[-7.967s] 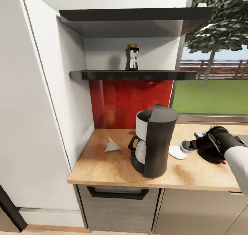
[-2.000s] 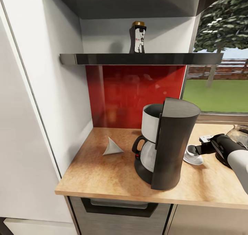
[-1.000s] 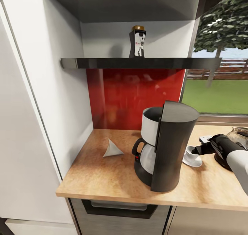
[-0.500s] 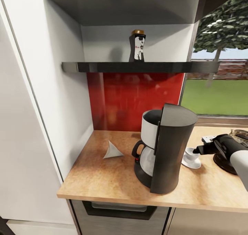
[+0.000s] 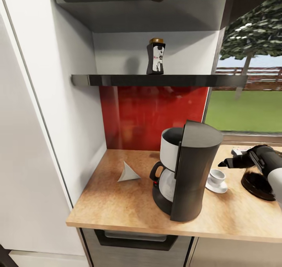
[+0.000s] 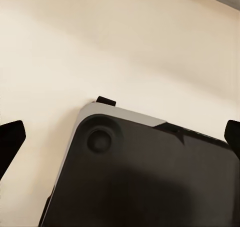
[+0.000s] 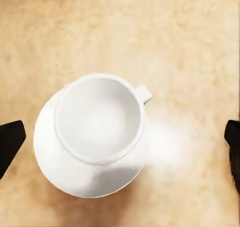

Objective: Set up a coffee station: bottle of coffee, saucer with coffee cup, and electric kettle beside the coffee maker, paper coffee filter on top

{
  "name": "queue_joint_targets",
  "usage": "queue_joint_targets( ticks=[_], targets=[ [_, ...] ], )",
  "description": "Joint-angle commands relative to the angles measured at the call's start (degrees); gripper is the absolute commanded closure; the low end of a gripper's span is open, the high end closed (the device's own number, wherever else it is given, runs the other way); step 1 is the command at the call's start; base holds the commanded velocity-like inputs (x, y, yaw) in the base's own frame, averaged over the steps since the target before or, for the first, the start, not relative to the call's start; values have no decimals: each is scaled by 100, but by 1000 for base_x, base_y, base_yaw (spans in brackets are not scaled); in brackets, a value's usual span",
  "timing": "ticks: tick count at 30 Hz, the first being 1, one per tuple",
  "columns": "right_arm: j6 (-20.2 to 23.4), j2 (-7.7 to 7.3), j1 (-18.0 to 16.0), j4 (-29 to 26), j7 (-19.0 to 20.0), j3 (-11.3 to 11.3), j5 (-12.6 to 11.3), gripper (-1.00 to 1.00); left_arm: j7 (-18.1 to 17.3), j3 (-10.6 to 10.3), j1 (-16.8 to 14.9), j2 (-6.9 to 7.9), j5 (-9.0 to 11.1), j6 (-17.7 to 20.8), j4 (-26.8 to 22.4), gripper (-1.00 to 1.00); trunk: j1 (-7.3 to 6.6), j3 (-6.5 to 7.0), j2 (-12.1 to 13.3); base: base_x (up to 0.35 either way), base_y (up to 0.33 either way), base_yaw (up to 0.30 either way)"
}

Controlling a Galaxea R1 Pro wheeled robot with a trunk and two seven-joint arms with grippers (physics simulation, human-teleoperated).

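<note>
The coffee maker (image 5: pixel 187 169) stands upright near the front edge of the wooden countertop (image 5: pixel 117 204), its dark tower facing forward and the white filter basket open at the top. Just beside it, toward the window, the white coffee cup (image 5: pixel 216 176) sits on its saucer (image 5: pixel 217 187) — in the right wrist view the cup (image 7: pixel 100 118) rests off-centre on the saucer (image 7: pixel 80 179), handle stub pointing away from the rim.

The right gripper (image 5: pixel 224 163) hovers above and slightly to the side of the cup, not touching it; in the right wrist view its two dark fingertips (image 7: pixel 10 142) stand far apart at opposite edges of the picture, so the jaws are wide apart and hold nothing. Behind the right arm, a dark round electric kettle (image 5: pixel 257 184) rests on the counter, partly hidden.

On the other side of the coffee maker, a paper coffee filter (image 5: pixel 127 173) lies tipped on the counter, apart from the machine.

The left gripper (image 6: pixel 120 137) has its fingertips spread wide as well — below it a dark, rounded-cornered panel over a pale floor.

Farther back, above the red backsplash (image 5: pixel 152 116), the bottle of coffee (image 5: pixel 156 56) stands upright on the black kitchen shelf (image 5: pixel 156 80).
</note>
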Motion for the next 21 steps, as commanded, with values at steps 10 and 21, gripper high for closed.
queue_joint_targets(
  ticks=[10, 21],
  targets=[
    [1112, -256, 1, -1496, 766, -136, 71, -100, 8, -14, 1, -1, 12, -19, -9, -100, -219, 172, 398, 0, 0, 0],
    [1887, -766, 2, -3026, 1107, -142, 77, -100, 8, -26, 4, -10, 5, -40, -10, -100, -460, 369, 839, 0, 0, 0]
  ],
)
